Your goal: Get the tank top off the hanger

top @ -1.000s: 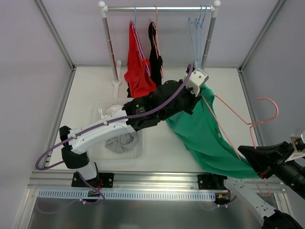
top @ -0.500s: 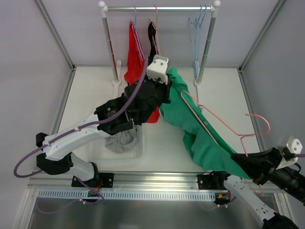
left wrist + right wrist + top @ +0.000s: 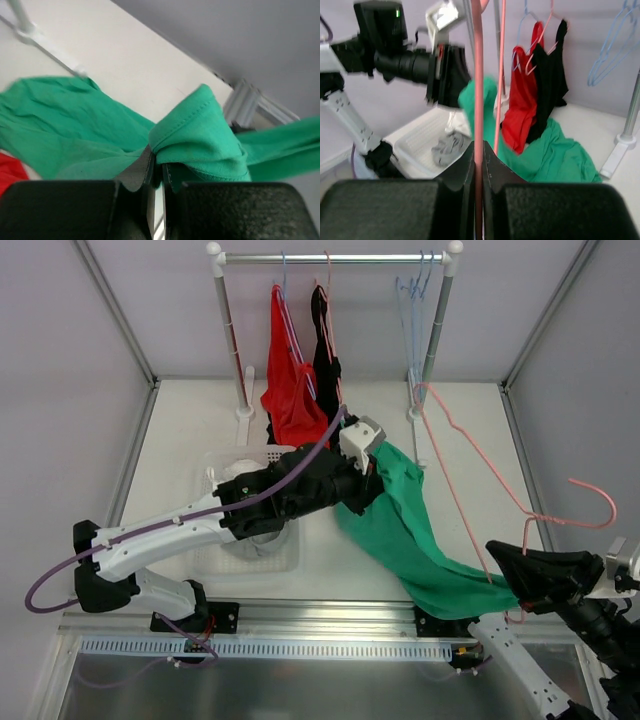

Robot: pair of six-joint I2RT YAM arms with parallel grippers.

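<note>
The green tank top (image 3: pixel 405 530) hangs stretched between my two grippers above the table. My left gripper (image 3: pixel 372 462) is shut on a folded edge of it; the left wrist view shows the fold (image 3: pixel 200 135) pinched between the jaws of that gripper (image 3: pixel 159 165). My right gripper (image 3: pixel 515 570) at the near right is shut on the pink hanger (image 3: pixel 523 510), whose wire rises toward the rail post. In the right wrist view the pink hanger (image 3: pixel 478 75) runs up from the shut gripper (image 3: pixel 478 155). The top's low end drapes by the right gripper.
A clothes rail at the back holds a red top (image 3: pixel 290 380), a black top (image 3: pixel 325 350) and blue hangers (image 3: pixel 415 300). A white basket (image 3: pixel 215 475) with grey cloth (image 3: pixel 262 540) sits under the left arm. Frame posts stand at both sides.
My left gripper swung left and up with the top, then came down toward the middle. The hanger tilted up toward the rail post, its wire now mostly bare of cloth.
</note>
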